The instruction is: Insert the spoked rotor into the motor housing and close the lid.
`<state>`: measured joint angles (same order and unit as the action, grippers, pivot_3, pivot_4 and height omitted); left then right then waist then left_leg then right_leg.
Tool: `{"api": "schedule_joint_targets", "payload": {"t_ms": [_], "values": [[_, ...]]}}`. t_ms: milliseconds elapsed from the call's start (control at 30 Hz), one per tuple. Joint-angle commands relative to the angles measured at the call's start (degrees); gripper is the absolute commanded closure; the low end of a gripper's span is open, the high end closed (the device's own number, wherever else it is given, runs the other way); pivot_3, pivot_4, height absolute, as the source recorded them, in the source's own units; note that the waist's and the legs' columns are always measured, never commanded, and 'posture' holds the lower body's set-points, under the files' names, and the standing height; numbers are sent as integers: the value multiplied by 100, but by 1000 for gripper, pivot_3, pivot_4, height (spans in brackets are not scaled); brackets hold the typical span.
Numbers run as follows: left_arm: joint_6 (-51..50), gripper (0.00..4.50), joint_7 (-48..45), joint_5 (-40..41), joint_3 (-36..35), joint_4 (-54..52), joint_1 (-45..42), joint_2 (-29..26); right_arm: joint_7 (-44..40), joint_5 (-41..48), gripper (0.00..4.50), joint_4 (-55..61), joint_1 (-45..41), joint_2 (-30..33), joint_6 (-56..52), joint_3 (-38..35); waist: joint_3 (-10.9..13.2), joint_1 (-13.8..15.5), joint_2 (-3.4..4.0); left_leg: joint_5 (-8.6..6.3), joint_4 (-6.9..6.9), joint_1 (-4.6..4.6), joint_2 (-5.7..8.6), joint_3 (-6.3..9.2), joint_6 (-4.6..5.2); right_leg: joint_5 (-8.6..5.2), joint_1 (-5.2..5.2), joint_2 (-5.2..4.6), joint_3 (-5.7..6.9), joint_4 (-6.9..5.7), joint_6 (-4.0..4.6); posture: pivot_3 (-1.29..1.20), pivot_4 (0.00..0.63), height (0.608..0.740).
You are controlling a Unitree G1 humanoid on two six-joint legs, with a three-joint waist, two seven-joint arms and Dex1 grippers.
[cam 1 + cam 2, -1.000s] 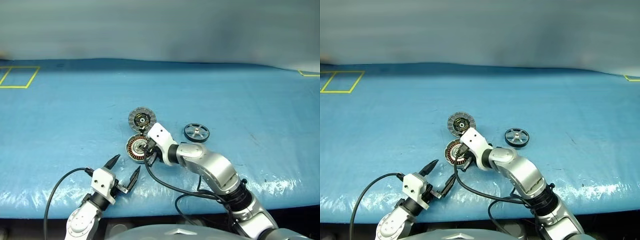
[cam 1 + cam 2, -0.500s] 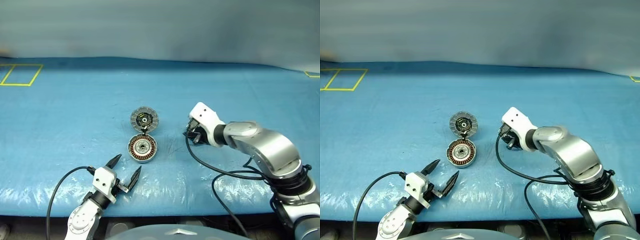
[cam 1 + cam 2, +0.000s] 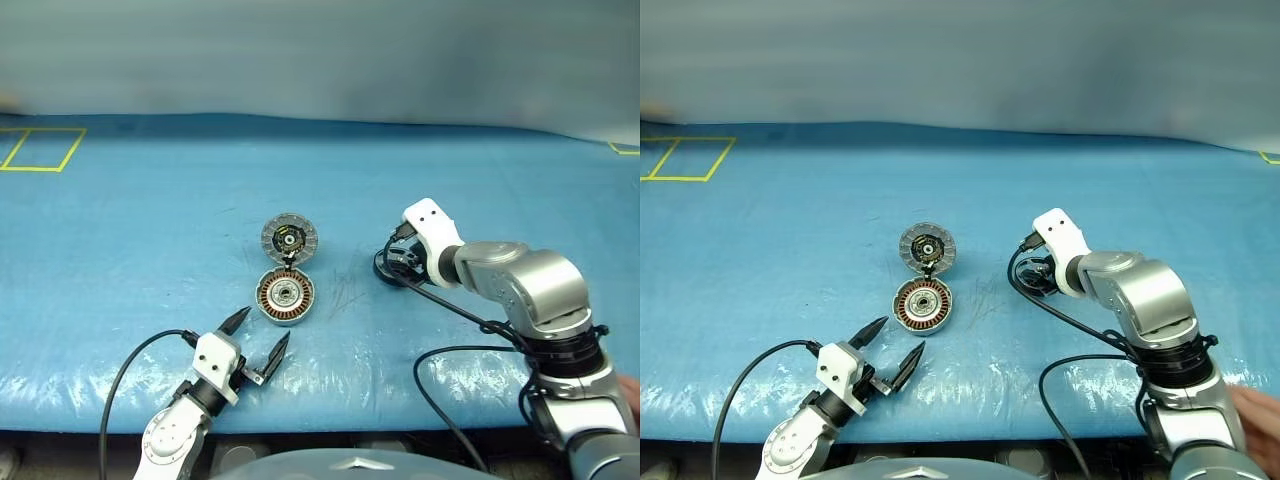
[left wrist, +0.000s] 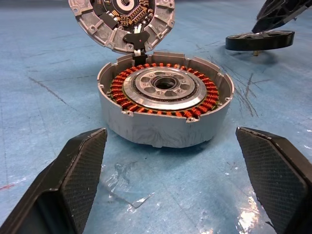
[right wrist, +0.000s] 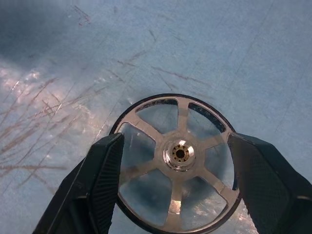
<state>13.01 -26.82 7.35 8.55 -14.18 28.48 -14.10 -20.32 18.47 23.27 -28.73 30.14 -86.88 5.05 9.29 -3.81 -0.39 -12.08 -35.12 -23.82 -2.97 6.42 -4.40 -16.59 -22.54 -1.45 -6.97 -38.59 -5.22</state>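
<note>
**Right gripper poised over the rotor, grasp not yet made**

You are at the pick-up step: the spoked rotor (image 5: 178, 161) lies flat on the blue table cover (image 3: 150, 230), and your right gripper (image 5: 175, 187) hangs directly above it, pointing down at it. Its two black fingers (image 5: 105, 180) are spread wide, one on each side of the dark rim, with the silver hub between them. I judge that neither finger is pressing the rim yet; the gripper holds nothing.

The next move calls for lowering a little and closing across the rim so the ring lifts level, then carrying it to the motor housing (image 3: 285, 298), which sits well apart from this gripper, toward your left arm. The housing is open, copper windings showing, and the lid (image 3: 289, 238) stands just beyond it, joined at the rim by a small dark link.

Your left gripper (image 4: 168, 170) rests low, just short of the housing, fingers spread wide and empty, touching nothing. It could steady the housing during insertion.
</note>
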Motion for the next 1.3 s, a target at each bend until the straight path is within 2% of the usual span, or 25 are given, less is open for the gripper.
{"api": "schedule_joint_targets", "payload": {"t_ms": [33,533,733,1300], "values": [[5,0,53,-16,40,-333,26,-24,170,-33,973,190,-33,-126,-231,-248,0,1,1,0,1,-1,0,0,0,2,0,0,0,0,1,0,150,740],[-422,0,177,2,111,-721,-37,-52,279,-10,973,226,99,-23,-222,-195,2,-2,4,0,1,-1,0,1,0,0,1,0,1,0,0,0,150,740],[-448,0,214,13,111,-747,-27,-67,266,22,973,237,33,35,-188,-164,7,-70,7,0,-1,5,-3,-2,1,-1,1,1,0,-1,1,0,150,740],[-436,0,213,15,102,-721,-1,-93,235,100,973,496,-144,-38,-155,-184,8,-9,6,2,0,0,0,0,3,0,0,0,-1,-2,1,0,150,740]]}}
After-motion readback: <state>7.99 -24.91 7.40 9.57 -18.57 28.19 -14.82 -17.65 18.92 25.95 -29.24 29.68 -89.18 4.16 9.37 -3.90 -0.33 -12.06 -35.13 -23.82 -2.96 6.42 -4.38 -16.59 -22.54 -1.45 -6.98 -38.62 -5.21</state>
